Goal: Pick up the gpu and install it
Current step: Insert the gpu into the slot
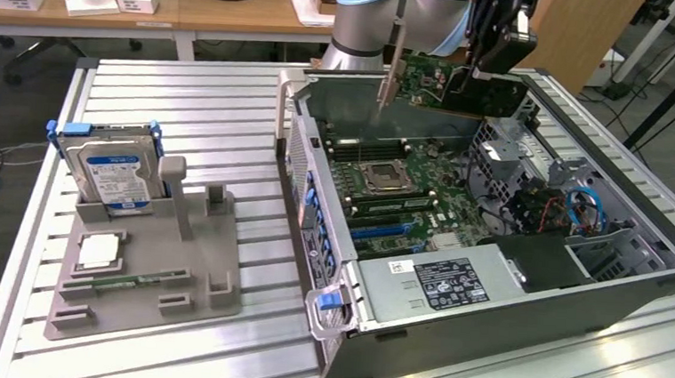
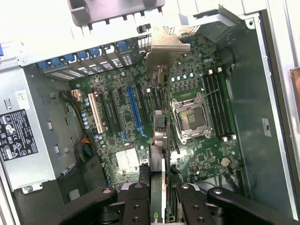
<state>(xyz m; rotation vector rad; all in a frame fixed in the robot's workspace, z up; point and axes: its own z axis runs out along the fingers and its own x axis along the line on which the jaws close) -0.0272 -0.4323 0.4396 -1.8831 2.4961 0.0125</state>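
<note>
Your open computer case (image 1: 518, 335) lies on its side beneath the gripper (image 2: 158, 200), with the motherboard (image 2: 204, 157) facing up at the hand. The gripper is clamped on the gpu (image 2: 158, 136), which hangs edge-down from it, clear above the board and not yet seated. The card's long axis runs straight out from the hand to its metal bracket (image 2: 165, 44), parallel to the blue slot (image 2: 133, 110), which lies below and just to one side.

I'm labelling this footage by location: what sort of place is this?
Probably a robotics lab or workshop: an open computer case sits on a slatted metal table beside a grey parts fixture, the gripper holds the gpu above the case, and office desks stand behind.
</note>
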